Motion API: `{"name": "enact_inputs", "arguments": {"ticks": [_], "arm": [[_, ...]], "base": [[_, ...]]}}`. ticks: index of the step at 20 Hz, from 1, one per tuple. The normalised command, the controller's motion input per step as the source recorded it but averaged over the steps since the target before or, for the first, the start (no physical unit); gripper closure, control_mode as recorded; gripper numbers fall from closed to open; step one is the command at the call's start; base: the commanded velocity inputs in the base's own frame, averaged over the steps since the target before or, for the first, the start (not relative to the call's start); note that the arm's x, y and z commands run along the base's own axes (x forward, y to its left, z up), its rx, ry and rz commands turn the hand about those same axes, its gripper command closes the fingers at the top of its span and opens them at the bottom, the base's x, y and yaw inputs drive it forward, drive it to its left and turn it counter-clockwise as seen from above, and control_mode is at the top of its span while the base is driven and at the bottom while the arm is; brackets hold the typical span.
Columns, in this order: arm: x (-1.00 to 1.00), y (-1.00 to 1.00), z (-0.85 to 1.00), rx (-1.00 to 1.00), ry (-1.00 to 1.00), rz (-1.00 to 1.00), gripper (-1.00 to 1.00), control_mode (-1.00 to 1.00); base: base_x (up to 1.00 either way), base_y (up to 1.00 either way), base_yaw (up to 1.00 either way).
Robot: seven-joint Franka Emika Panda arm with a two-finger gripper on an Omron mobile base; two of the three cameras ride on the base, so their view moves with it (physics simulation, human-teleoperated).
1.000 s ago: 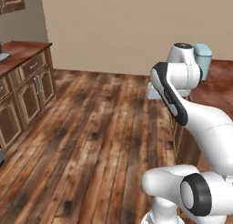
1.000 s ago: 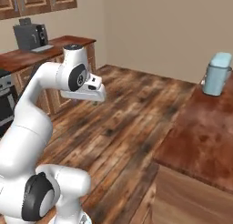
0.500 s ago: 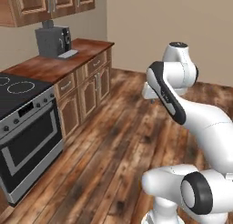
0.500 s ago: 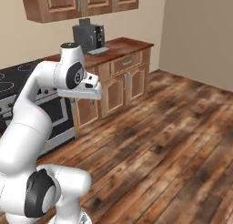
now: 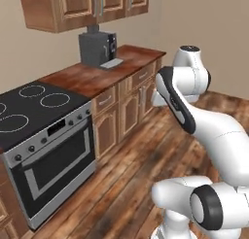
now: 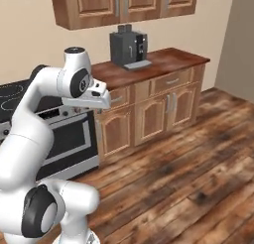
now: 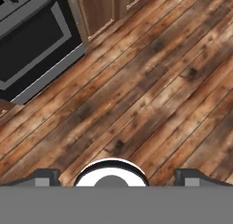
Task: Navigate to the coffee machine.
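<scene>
1. The coffee machine [image 5: 98, 49] is dark grey with a light grey tray.
2. The counter [image 5: 104, 73] is reddish-brown wood.
3. The stove [image 5: 34, 99] is black-topped with a silver front.
4. The floor [image 7: 150, 95] is streaky brown planks.

No text, brand or number can be read anywhere. The boxy dark grey coffee machine [image 6: 128, 46] on the reddish-brown wooden tabletop [image 6: 168, 59] bears a small white mark on its front, too small to make out as lettering.

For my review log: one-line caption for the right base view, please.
Franka arm folded over a wood floor, facing a dark grey coffee machine on a wooden counter beside a black stove.
</scene>
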Motion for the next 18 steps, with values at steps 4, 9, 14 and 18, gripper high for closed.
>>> {"name": "enact_inputs", "arguments": {"ticks": [4,9,14,18], "arm": [[0.0,0.0,0.0,0.0,0.0,0.0,-1.0,1.0],[0.0,0.0,0.0,0.0,0.0,0.0,-1.0,1.0],[0.0,0.0,0.0,0.0,0.0,0.0,-1.0,1.0],[0.0,0.0,0.0,0.0,0.0,0.0,-1.0,1.0]], "base": [[1.0,-0.35,0.45],[1.0,-0.5,0.44],[1.0,-0.71,0.37],[1.0,-0.81,0.3]]}}
